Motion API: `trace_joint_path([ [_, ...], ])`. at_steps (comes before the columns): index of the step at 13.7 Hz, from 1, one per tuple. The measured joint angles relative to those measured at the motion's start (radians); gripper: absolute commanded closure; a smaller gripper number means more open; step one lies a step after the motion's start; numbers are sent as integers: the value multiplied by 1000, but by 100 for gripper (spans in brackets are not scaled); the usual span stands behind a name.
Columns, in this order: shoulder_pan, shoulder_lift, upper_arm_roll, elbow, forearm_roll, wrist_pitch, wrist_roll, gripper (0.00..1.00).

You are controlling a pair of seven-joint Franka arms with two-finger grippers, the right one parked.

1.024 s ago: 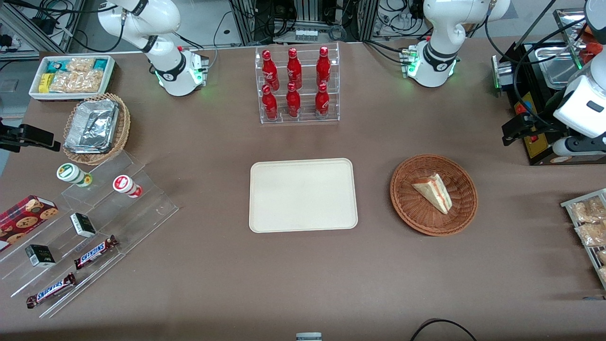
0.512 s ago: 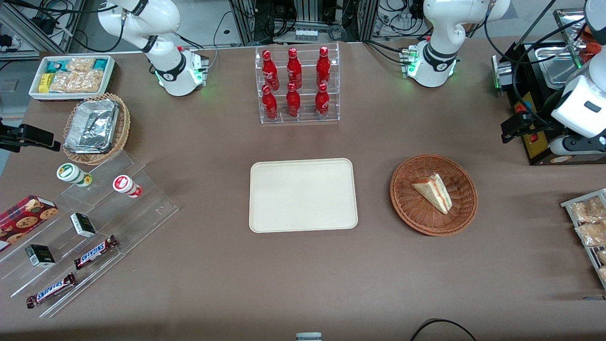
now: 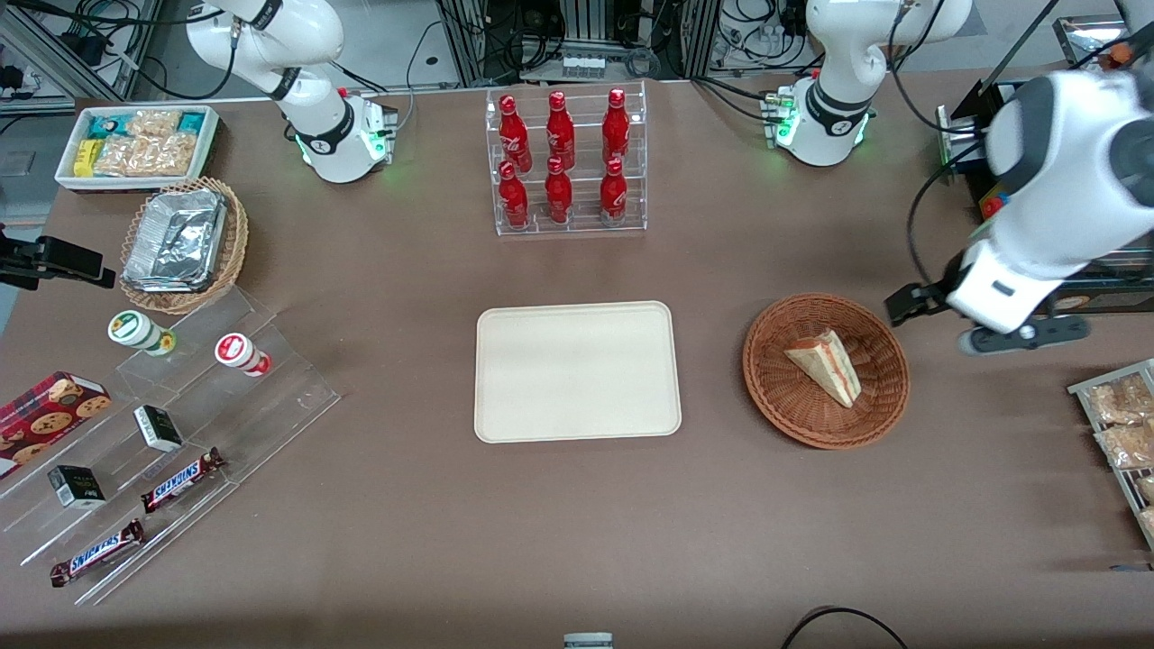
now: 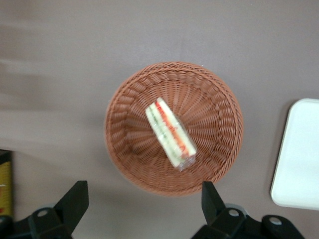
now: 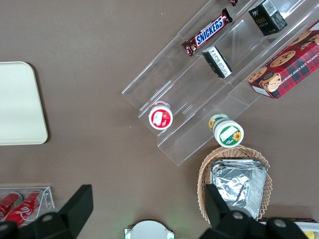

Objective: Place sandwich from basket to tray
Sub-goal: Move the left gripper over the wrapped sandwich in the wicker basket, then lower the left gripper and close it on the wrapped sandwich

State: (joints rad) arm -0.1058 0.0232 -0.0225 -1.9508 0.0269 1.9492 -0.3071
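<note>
The sandwich, a pale wedge with red and green layers, lies in the reddish-brown woven basket. The cream tray lies flat beside the basket, toward the parked arm's end, with nothing on it. My gripper hangs high above the table beside the basket, toward the working arm's end. It is open wide, and only brown table shows between its black fingers, just off the basket's rim.
A clear rack of red bottles stands farther from the front camera than the tray. A black appliance and a wire rack of snack packets sit at the working arm's end. Acrylic steps with snacks and a tan basket of foil packets are at the parked arm's end.
The working arm has swung in from the table's end toward the basket, and its gripper now hangs beside the basket's rim. The sandwich, basket and tray have not moved.
</note>
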Motion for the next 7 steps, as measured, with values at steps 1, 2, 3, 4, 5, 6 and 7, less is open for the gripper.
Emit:
trace_joint_path([
  [1,-10,-1,-2,-52,1,63,-73,0],
  [2,-16,-1,-3,-96,1,118,-149,0],
  [3,-19,-2,-3,-136,2,169,-219,0],
  [4,-21,-3,-4,-172,2,212,-281,0],
  [5,-23,-4,-4,-202,2,250,-342,0],
  [6,-26,-3,-5,-225,2,279,-396,0],
  [7,-31,-3,-6,-244,2,302,-441,0],
])
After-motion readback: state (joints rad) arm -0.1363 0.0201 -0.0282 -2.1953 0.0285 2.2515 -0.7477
